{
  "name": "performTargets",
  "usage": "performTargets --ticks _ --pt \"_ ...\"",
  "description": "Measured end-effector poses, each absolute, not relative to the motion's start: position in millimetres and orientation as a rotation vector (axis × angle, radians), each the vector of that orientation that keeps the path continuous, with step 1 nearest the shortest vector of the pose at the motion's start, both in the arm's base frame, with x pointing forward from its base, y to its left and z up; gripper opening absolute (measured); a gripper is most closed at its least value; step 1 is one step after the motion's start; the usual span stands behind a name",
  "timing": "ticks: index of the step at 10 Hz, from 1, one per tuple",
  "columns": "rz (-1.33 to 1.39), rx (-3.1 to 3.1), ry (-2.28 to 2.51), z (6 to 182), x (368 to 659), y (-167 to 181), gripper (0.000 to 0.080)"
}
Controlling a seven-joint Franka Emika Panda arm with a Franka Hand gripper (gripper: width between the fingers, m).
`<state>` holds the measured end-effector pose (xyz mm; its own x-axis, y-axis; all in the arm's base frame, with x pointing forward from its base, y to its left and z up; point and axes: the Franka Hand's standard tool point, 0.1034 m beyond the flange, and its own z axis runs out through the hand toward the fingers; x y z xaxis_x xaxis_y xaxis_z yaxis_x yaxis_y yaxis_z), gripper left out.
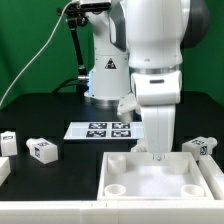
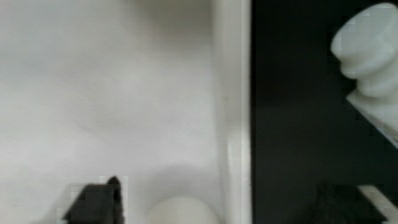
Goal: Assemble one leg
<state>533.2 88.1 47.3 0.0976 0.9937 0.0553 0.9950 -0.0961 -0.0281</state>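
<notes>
The hand [image 2: 228,204] stands wide open and empty over the panel [image 1: 165,182] rim. Several legs lie loose on the counter [image 1: 50,115]; none appears fitted. Assembly judged unstarted.

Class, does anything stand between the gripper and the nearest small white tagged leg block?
Nothing visible does. The open gripper hangs over the rim of the large white tray-like panel; the small white square plastic leg lies just behind the gripper, slightly to its left in the exterior view, only black table between.
</notes>
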Motion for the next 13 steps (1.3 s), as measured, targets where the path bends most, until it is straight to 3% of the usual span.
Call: performTargets --ticks 3,9,11,13 --pt "-0.098 -2.497 -1.883 78.3 533 79 0.0646" --pt "-0.114 -2.666 -1.622 76.2 530 79 0.0649" --pt "-0.132 -2.893 -1.139 78.3 523 85 0.0649" --pt "-0.135 -3.012 -0.692 78.8 516 113 0.0649"
